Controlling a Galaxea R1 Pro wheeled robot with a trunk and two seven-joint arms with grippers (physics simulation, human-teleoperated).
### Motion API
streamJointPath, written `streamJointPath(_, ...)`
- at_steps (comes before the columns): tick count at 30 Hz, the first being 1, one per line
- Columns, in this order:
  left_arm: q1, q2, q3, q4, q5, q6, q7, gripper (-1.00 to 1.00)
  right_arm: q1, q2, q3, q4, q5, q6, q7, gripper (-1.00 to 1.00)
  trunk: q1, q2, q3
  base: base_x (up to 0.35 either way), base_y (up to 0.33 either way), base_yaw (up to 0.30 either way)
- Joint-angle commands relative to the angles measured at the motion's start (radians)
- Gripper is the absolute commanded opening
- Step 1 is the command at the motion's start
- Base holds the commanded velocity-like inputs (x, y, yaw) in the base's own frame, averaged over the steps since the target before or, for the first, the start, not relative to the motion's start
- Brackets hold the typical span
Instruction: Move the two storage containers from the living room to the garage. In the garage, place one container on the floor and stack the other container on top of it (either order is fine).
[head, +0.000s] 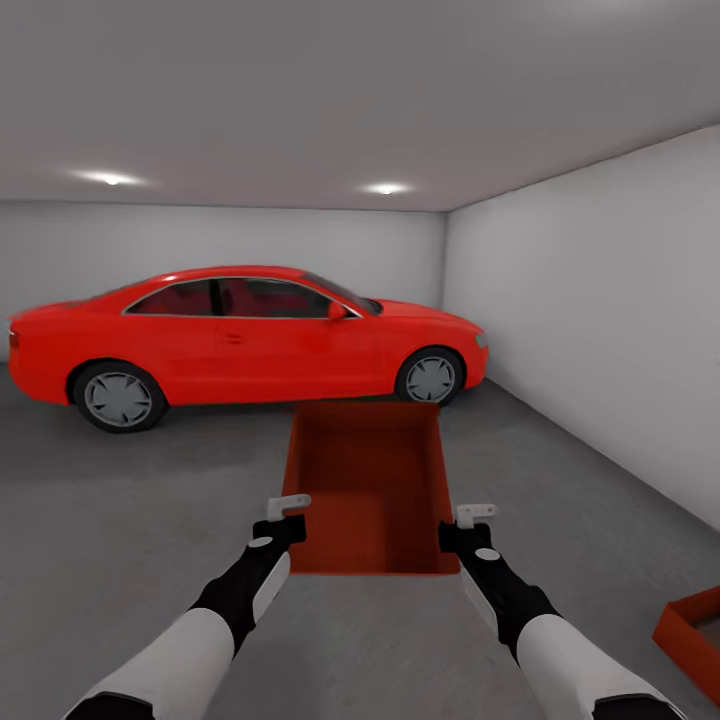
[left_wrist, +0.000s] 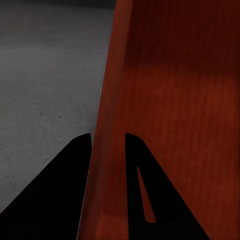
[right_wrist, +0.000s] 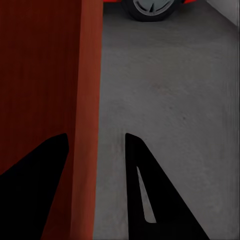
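I am in the garage, where an orange-red storage container hangs open side up in front of me above the dark grey concrete floor. My left gripper is shut on its left wall near the front corner, and my right gripper on its right wall. In the left wrist view the wall runs between the two dark fingers of the left gripper. The right wrist view has the right gripper astride the other wall. The second storage container sits on the floor at the lower right, cut off by the frame edge.
A red car is parked side-on across the back of the garage. A pale grey wall runs along the right side. Bare concrete stretches between me and the car, and off to the left.
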Motion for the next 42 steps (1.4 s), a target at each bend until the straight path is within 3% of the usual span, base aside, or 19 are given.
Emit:
streamJointPath(1,0.0,0.02,0.04,-0.006,-0.015,0.006,0.058,-1.0,-0.001,-0.01,-0.068,0.002,0.004,0.001,-0.017,-1.0,0.001,-0.001,0.0,0.322,0.0,-0.287)
streamJointPath(11,0.0,0.02,0.04,-0.008,-0.015,0.006,0.058,-1.0,-0.001,-0.01,-0.068,0.001,0.003,0.007,-0.017,-1.0,0.001,-0.001,0.0,0.259,0.0,-0.287)
streamJointPath(42,0.0,0.02,0.04,-0.01,-0.014,0.006,0.058,-1.0,-0.001,-0.011,-0.068,0.002,0.003,0.012,-0.017,-1.0,0.001,-0.001,0.0,0.004,0.0,-0.287)
